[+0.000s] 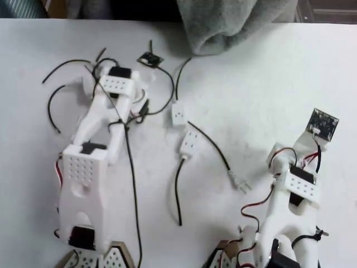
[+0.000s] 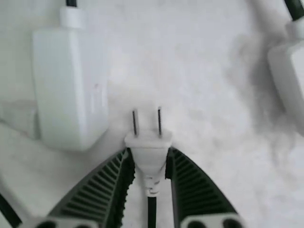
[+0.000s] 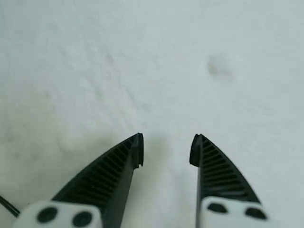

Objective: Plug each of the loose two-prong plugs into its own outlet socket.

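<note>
Two white outlet sockets (image 1: 178,113) (image 1: 188,141) lie end to end in the middle of the table. In the left wrist view one socket block (image 2: 71,90) is beside the plug's prongs and the other (image 2: 289,80) is farther off. My left gripper (image 2: 147,154) is shut on a white two-prong plug (image 2: 147,142), its prongs pointing forward over the table and not in any socket; in the high view this gripper (image 1: 143,109) is just left of the upper socket. A second loose plug (image 1: 241,183) lies on its black cord right of the sockets. My right gripper (image 3: 166,149) is open over bare table.
A grey cloth (image 1: 234,22) hangs over the table's far edge. Loose black wires (image 1: 53,109) lie around the left arm. A black cord (image 1: 178,195) trails from the lower socket toward the front.
</note>
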### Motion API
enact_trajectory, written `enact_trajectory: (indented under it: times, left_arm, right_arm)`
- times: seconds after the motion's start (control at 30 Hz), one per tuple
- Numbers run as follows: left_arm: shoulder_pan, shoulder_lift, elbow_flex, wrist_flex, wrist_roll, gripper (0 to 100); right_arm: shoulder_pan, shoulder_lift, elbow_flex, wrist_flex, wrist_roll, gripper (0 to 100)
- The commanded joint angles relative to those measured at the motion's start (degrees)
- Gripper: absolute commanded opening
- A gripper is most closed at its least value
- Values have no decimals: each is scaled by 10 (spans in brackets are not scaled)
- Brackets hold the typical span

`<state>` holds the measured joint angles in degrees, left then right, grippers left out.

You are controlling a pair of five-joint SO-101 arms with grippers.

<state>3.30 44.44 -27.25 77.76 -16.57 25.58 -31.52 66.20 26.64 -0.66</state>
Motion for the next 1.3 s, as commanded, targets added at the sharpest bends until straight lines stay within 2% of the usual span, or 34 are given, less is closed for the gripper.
enact_trajectory:
  times: [0.0,0.17,0.33,0.53,0.73,0.87,0.97,1.13,1.27]
  left_arm:
    - [18,-49,-29,3,-5,24]
    - [84,-111,-91,120,-6,24]
    - [166,-208,-102,214,2,24]
    - [236,-315,-102,234,107,24]
    - [287,-390,-23,227,106,24]
    - [305,-484,85,177,105,24]
    - [298,-582,196,101,105,24]
    - [259,-754,431,-76,105,24]
    - [254,-883,614,-229,106,24]
  right_arm:
    - [-6,-15,-3,-11,-2,173]
    - [-6,-15,-3,-11,-3,173]
    - [-6,-15,-3,-11,-3,173]
    - [-6,-15,-3,-11,-3,173]
    - [-6,-15,-2,-11,-2,173]
    - [-6,-15,-2,-11,-3,173]
    - [-13,-15,-2,-11,-3,173]
    - [-21,-16,-2,-11,-3,173]
    - [-21,-22,-4,-11,-4,173]
